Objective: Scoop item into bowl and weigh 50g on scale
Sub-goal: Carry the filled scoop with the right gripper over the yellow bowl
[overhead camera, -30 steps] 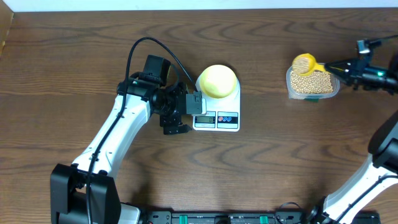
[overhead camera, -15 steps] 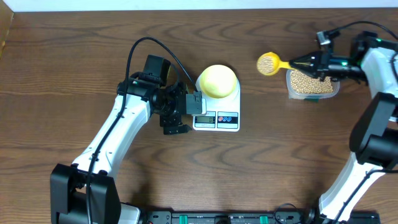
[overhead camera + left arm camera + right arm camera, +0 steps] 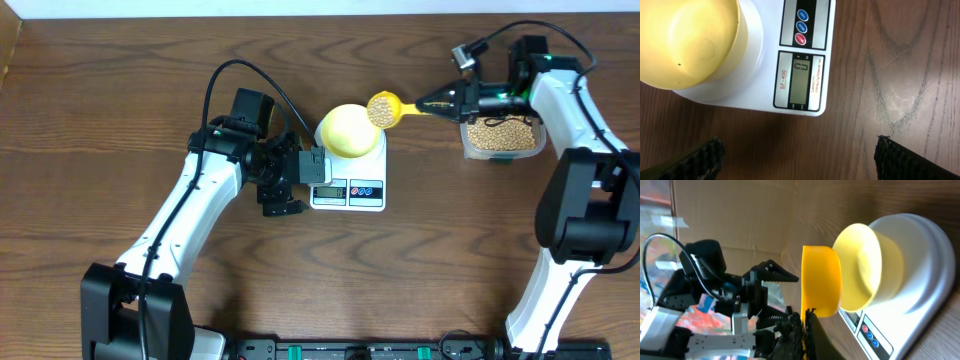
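Observation:
The pale-yellow bowl (image 3: 350, 130) stands on the white scale (image 3: 349, 188); both show in the left wrist view, bowl (image 3: 687, 40) and scale (image 3: 800, 80). My right gripper (image 3: 447, 100) is shut on the handle of a bright yellow scoop (image 3: 382, 109) filled with tan beans, held at the bowl's right rim. In the right wrist view the scoop (image 3: 821, 287) is beside the bowl (image 3: 865, 265). My left gripper (image 3: 290, 180) is open and empty, just left of the scale.
A clear plastic tub (image 3: 502, 135) full of beans stands at the right, under my right arm. A cable loops above the left arm. The table's far edge runs along the top.
My right gripper has carried the filled scoop leftward from over the tub to the bowl's right rim. The left arm has not moved.

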You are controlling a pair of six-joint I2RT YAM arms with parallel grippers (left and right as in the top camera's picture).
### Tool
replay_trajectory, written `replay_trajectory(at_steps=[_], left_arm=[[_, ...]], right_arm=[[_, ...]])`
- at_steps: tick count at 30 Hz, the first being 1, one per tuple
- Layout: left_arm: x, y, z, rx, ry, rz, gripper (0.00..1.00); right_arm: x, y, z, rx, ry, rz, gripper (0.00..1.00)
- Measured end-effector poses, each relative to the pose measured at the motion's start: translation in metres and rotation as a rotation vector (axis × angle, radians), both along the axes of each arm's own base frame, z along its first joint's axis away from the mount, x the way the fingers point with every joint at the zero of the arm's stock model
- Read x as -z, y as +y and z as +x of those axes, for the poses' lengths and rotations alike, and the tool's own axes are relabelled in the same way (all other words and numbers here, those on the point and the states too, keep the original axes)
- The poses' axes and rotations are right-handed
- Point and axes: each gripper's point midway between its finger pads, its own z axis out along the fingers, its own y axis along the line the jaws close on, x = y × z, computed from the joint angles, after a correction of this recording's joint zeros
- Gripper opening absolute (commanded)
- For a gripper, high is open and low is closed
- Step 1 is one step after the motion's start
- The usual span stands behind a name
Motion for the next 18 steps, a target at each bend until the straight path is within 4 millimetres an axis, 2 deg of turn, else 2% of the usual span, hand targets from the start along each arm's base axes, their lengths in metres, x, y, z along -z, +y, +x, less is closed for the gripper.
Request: replay_trajectory(at_steps=[10,18], left_arm=[[0.0,0.0,0.0,0.0,0.0,0.0,0.98],[0.0,0.0,0.0,0.0,0.0,0.0,0.98]], right_arm=[[-0.003,0.03,0.007,-0.053,-0.084,0.001,0.01],[0.008,0.037,0.011,-0.047,-0.081,-0.07,0.01]])
